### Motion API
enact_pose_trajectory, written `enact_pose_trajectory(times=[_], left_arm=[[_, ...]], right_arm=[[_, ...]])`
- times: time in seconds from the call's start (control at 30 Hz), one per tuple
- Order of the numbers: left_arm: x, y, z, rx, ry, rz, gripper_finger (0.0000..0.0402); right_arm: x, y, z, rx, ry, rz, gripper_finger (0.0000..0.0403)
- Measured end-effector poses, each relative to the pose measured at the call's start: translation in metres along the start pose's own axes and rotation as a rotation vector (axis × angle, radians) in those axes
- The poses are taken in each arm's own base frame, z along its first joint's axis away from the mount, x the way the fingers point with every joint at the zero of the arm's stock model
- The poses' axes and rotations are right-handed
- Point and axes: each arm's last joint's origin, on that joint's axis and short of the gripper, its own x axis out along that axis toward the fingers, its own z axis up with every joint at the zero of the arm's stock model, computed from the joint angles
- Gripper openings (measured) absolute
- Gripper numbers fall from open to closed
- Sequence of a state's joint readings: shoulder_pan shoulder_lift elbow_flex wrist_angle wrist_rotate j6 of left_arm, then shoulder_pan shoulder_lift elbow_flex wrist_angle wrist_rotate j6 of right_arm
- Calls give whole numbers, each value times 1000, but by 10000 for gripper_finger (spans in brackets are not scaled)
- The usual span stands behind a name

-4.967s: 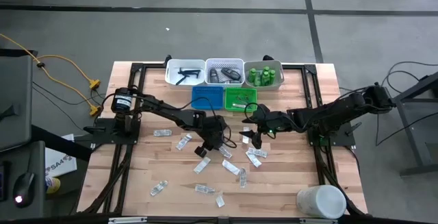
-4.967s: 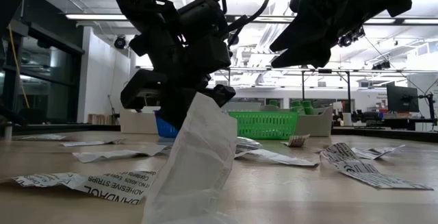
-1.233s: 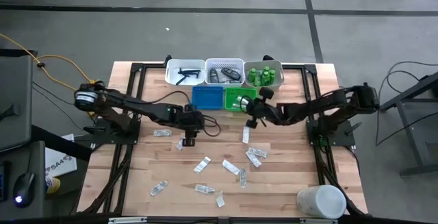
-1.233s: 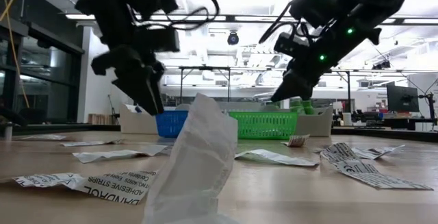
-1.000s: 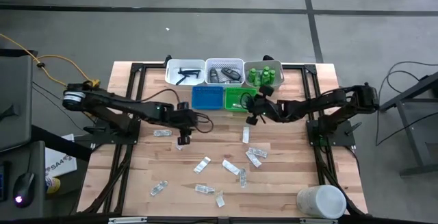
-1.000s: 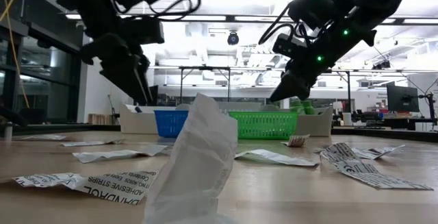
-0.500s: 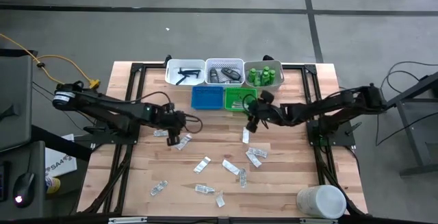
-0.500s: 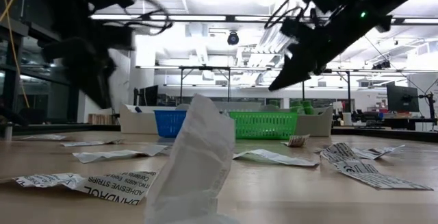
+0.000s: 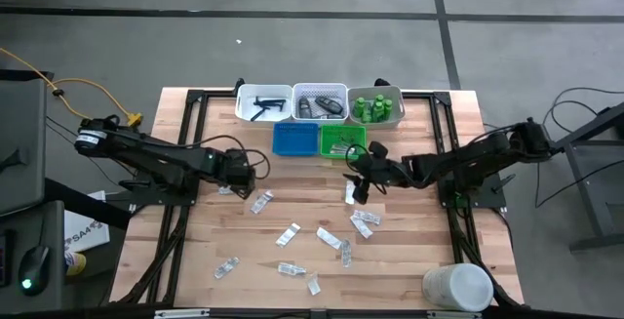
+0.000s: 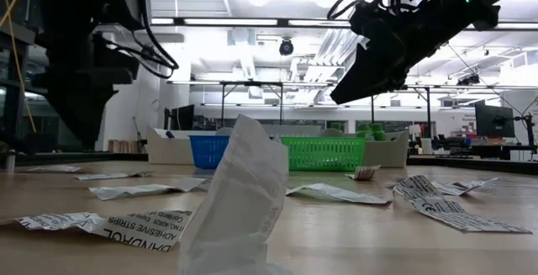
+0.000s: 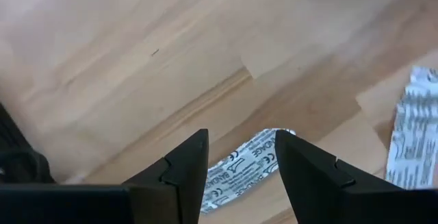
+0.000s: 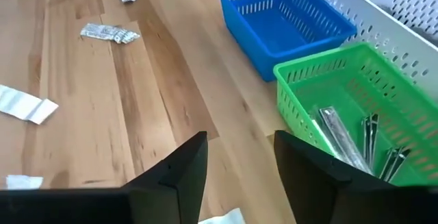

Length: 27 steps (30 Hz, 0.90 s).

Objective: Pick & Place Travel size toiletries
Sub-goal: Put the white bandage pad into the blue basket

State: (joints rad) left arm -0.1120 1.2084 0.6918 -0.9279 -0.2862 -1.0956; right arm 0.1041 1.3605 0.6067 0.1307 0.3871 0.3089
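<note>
Wooden table (image 9: 409, 251) from above: flat packets (image 9: 292, 234) lie scattered; green bottles (image 9: 375, 107) fill a white tray (image 9: 394, 119). Left gripper (image 11: 239, 157) gapes, empty, above one packet (image 11: 241, 169). Right gripper (image 12: 239, 157) gapes, empty, near green basket (image 12: 308, 97) holding packets.

White packets (image 9: 354, 224) lie scattered flat (some crumpled) across the table's middle.

Legible print, low view: flat white paper packet (image 10: 101, 222) lying on the wooden worktop (image 10: 353, 233) at front left reads "ADHESIVE STRIPS", upside down; the line beneath it is only partly readable. Other printed packets (image 10: 445, 208) show lettering too small to read. Left wrist view: white packet (image 11: 241, 169) between the fingers carries print, not legible.
</note>
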Motion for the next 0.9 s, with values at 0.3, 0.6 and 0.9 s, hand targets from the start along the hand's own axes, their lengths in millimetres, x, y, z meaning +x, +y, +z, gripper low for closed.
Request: enact_pose_trajectory(times=[0.3,0.6,0.9], left_arm=[[-4,-2,-21,-163,-11,74,166],[-9,-10,-45,-263,-73,65,166],[7,-19,-53,-273,-90,157,166]], right_arm=[[0,2,-1,85,12,35,152],[-4,13,-4,64,12,84,148],[-8,21,-5,51,-9,94,148]])
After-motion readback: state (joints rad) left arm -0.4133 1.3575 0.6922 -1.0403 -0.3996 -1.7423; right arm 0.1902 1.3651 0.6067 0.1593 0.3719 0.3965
